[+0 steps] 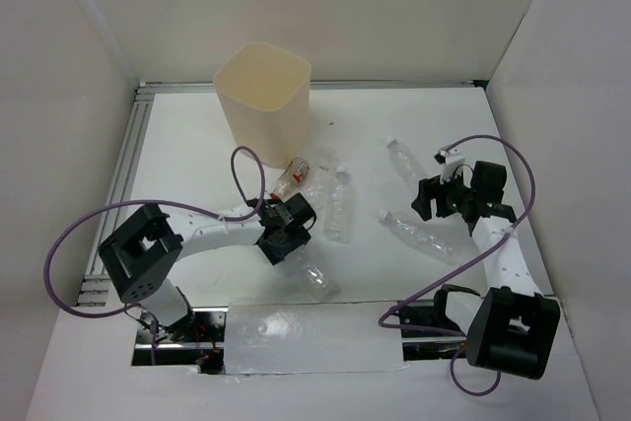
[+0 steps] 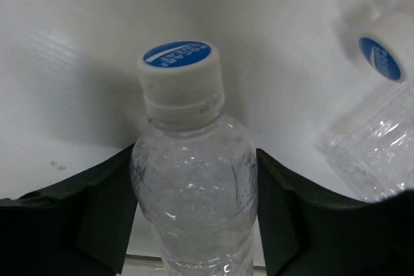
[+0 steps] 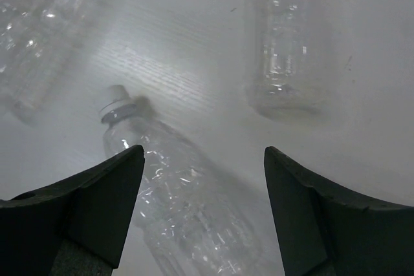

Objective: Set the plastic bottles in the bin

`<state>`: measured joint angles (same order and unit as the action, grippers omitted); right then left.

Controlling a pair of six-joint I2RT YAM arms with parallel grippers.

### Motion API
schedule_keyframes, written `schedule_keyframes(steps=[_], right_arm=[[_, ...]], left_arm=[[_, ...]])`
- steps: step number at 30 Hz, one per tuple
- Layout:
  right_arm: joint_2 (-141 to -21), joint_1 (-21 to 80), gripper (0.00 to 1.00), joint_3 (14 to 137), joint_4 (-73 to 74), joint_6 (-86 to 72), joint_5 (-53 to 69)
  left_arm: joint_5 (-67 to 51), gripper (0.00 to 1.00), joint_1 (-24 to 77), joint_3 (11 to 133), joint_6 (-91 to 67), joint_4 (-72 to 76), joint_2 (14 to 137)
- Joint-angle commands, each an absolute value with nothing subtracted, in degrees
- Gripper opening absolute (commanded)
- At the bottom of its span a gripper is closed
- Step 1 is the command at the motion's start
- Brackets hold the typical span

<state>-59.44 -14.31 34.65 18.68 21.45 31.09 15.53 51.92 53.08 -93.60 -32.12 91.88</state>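
- Bin point(image 1: 264, 115): upright at the far side of the table point(image 1: 187, 160). No bottle shows inside, though its floor is not fully visible.
- Plastic bottles point(image 1: 340, 206): at least five lie on the table, all outside the bin. The red-capped bottle point(image 1: 294, 177) is just beside its base.
- Left fingers point(image 2: 103, 214): closed against both sides of a white-capped bottle point(image 2: 193, 179), apparently not yet lifted.
- Right fingers point(image 3: 97, 205): wide apart, holding nothing, poised over another lying bottle point(image 3: 181, 218).
- Progress: judged barely begun; every visible bottle remains to be delivered.
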Motion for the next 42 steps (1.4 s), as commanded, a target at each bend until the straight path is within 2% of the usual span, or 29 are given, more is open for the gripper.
schedule_keyframes(steps=[1, 2, 5, 6, 8, 12, 15, 16, 19, 22, 27, 31, 35, 40, 42], right_arm=[[-60.2, -14.68, 0.81, 38.41, 25.91, 34.14, 41.21], [-60.21, -14.68, 0.79, 38.93, 28.89, 36.8, 42.53], [-60.21, -14.68, 0.66, 39.55, 33.12, 46.12, 46.57], [-60.21, -14.68, 0.62, 40.25, 36.62, 48.84, 47.54], [-59.68, -14.68, 0.55, 41.04, 39.54, 55.61, 49.48], [-59.06, -14.68, 0.54, 42.36, 46.56, 63.53, 50.19], [-59.59, -14.68, 0.65, 42.97, 49.91, 68.54, 50.19], [-60.11, -14.68, 0.75, 42.98, 50.53, 68.55, 49.66], [-60.12, -14.68, 0.86, 42.98, 51.06, 68.55, 49.66], [-59.59, -14.16, 0.87, 42.98, 50.54, 67.85, 49.13], [-58.37, -13.63, 0.87, 42.36, 50.54, 67.32, 47.29], [-58.36, -13.01, 0.88, 41.22, 50.01, 67.32, 45.97], [-58.97, -10.73, 0.9, 39.12, 46.68, 64.96, 44.3], [-60.64, -7.84, 0.9, 38.5, 42.81, 60.22, 42.36], [-61.17, -6.87, 0.9, 37.1, 40.09, 58.37, 40.96]], left_arm=[[15.12, 0.72, 52.12, 52.21, -93.0, -31.03, 91.59], [15.12, 0.55, 52.12, 52.21, -92.38, -31.03, 90.45], [16.17, 0.28, 54.05, 54.74, -87.9, -32.42, 87.46], [16.69, 0.14, 55.01, 56.06, -86.15, -33.39, 84.75], [20.03, 0.11, 59.92, 61.33, -80.62, -36.98, 81.75], [25.22, 0.07, 66.09, 69.42, -69.02, -37.79, 74.72], [32.5, 0.05, 65.93, 76.71, -60.5, -37.18, 72.25], [34.35, 0.05, 64.96, 78.82, -57.6, -34.92, 72.25], [36.83, 0.05, 57.15, 88.04, -46.78, -30.25, 75.31], [36.83, 0.05, 48.27, 97.09, -37.37, -21.47, 80.83], [41.21, 0.09, 33.96, 112.38, -33.32, -17.85, 91.65], [42.28, 0.14, 26.82, 114.79, -33.93, -16.54, 97.11], [47.71, 0.25, 23.65, 117.5, -33.4, -16.52, 102.3], [48.08, 0.5, 21.8, 116.71, -29.64, -11.6, 105.28], [46.95, 0.81, 21.8, 116.72, -29.0, -10.46, 107.14]])
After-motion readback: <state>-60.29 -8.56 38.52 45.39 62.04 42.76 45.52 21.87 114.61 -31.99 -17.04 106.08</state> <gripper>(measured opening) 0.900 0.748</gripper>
